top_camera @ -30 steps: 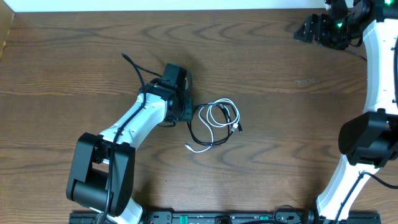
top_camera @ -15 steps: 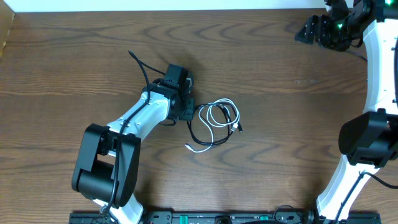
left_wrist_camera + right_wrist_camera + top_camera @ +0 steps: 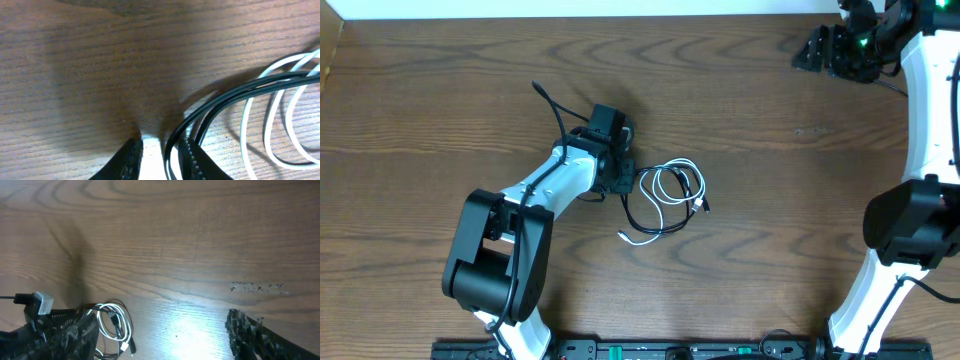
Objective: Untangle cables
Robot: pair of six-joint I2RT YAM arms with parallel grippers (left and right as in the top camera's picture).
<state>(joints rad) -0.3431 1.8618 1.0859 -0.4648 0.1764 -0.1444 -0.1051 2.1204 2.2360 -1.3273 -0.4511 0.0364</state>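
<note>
The cables lie as a small coil on the wooden table, a white cord looped together with a black cord. My left gripper is down at the coil's left edge. In the left wrist view its fingers stand a narrow gap apart, with the black cord running between them against the right finger. The white cord curves off to the right, outside the jaws. My right gripper hovers open at the far right corner, holding nothing. From the right wrist view the coil shows beside its left finger.
Bare wood table surrounds the coil. A thick black arm wire sticks up behind the left wrist. The right arm's white links run down the right edge. The table's back edge meets a white wall.
My left gripper's jaws have narrowed round the black cord, and the left arm's base links have swung slightly right. The coil and the right arm have stayed put.
</note>
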